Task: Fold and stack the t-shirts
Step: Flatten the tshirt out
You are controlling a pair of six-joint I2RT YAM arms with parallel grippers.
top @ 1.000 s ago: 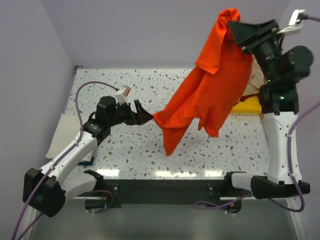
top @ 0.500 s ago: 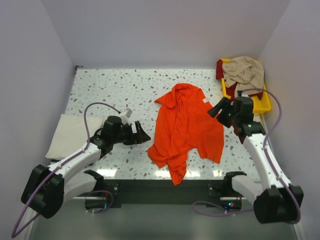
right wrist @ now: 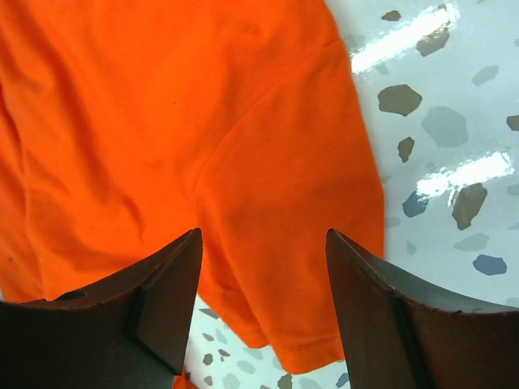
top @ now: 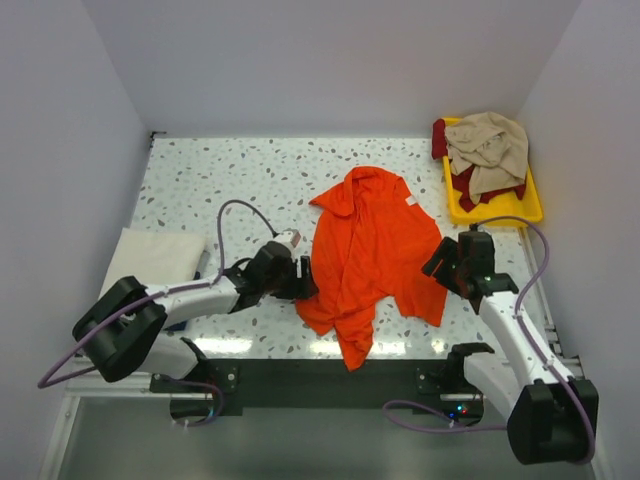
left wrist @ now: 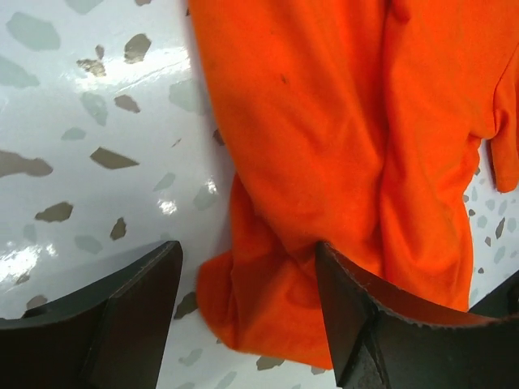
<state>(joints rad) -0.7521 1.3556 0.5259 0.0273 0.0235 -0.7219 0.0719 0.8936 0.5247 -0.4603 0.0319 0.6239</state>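
Note:
The bright orange t-shirt (top: 372,250) lies crumpled on the speckled table, its small white tag (top: 408,201) facing up. My left gripper (top: 302,281) is open and low at the shirt's lower left edge. In the left wrist view (left wrist: 247,279) a bunched corner of orange cloth (left wrist: 324,162) lies between its spread fingers. My right gripper (top: 438,262) is open at the shirt's right edge. In the right wrist view (right wrist: 263,251) it hovers over a flat orange flap (right wrist: 243,162). A beige shirt (top: 488,145) and a dark red one (top: 462,180) lie heaped in the tray.
The yellow plastic tray (top: 530,208) stands at the back right. A cream-white folded cloth (top: 150,262) lies at the left edge, beside my left arm. Walls close in on the left, back and right.
One second ago my right gripper held the orange shirt high; it then dropped it on the table. Since then my left gripper has come down to the shirt's edge, and my right gripper has lowered.

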